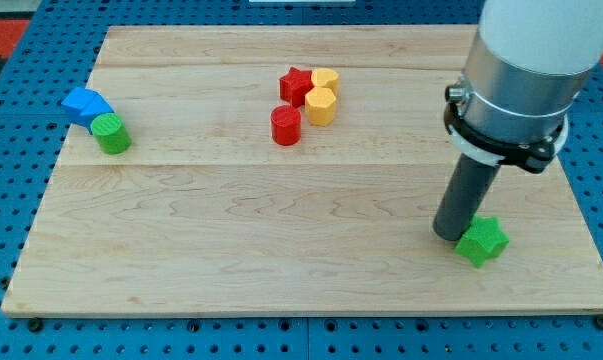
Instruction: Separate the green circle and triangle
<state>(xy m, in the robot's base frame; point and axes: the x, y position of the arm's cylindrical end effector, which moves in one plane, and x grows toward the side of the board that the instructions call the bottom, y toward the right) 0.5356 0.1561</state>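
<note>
- The green circle [110,133], a short cylinder, stands near the board's left edge, touching a blue block [86,105] that sits just above it and to the view's left. From my tip [452,236] it lies far off toward the view's left and somewhat toward the top, about two-thirds of the board's width away.
- That blue block is the only candidate for the "triangle"; its outline is too blurred to say whether it is a triangle.
- Judging from this, the coming move turns on that long leftward run, then on entering the seam between green and blue, which faces up-left of the circle.
- There are no jaws here: the arm ends in a plain rod, so nothing opens or closes.
- Touching my tip on the view's right is a green star [482,241], not part of the task.
- Between tip and circle, toward the top, sits a cluster: a red star [296,85], two yellow blocks [323,96] and a red cylinder [286,126].
- The arm's pale body [526,60] is cut off at the top edge and hides the board's upper right corner.
</note>
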